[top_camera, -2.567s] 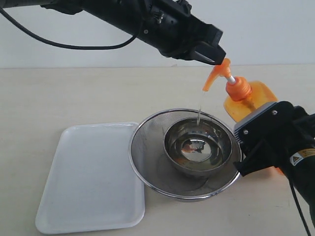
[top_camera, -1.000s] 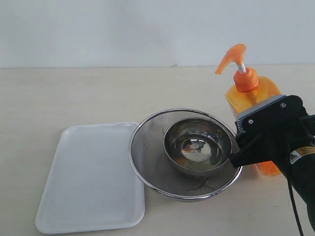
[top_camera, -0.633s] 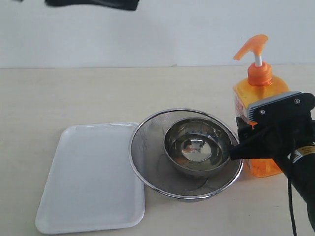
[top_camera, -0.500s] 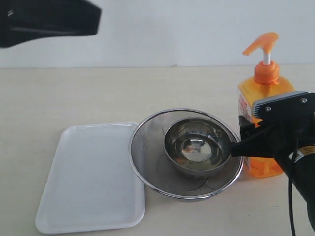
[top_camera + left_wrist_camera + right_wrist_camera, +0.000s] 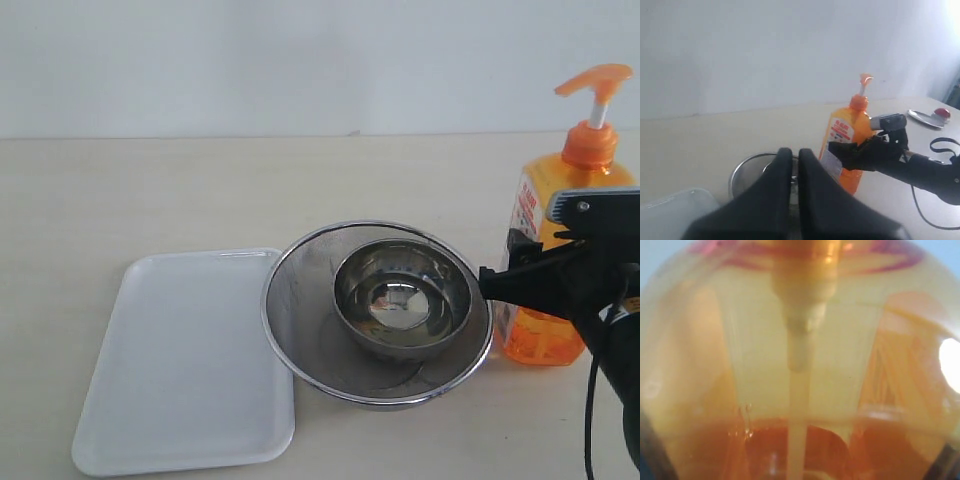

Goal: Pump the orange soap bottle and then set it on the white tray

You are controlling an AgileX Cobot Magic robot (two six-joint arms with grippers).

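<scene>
Beige tabletop (image 5: 150, 190) carries everything we see. The white tray (image 5: 180, 360) lies flat at the lower left of the frame. Next in size, the round mesh strainer (image 5: 305, 310) sits at centre, just beside the tray's right edge, with a steel bowl (image 5: 400, 300) inside it. The orange soap bottle (image 5: 545, 335) stands upright at the right edge, long axis vertical, pump head on top; whether its base touches the table we cannot tell. Our right gripper (image 5: 520, 285) clasps its body at mid-height, jaws spread wide around it. Our left gripper (image 5: 792, 156) holds nothing, its 2 fingers pressed together. We judge that placing turns on this: the tray lies leftward of the held bottle, beyond the strainer, so the bottle must clear that rim.
</scene>
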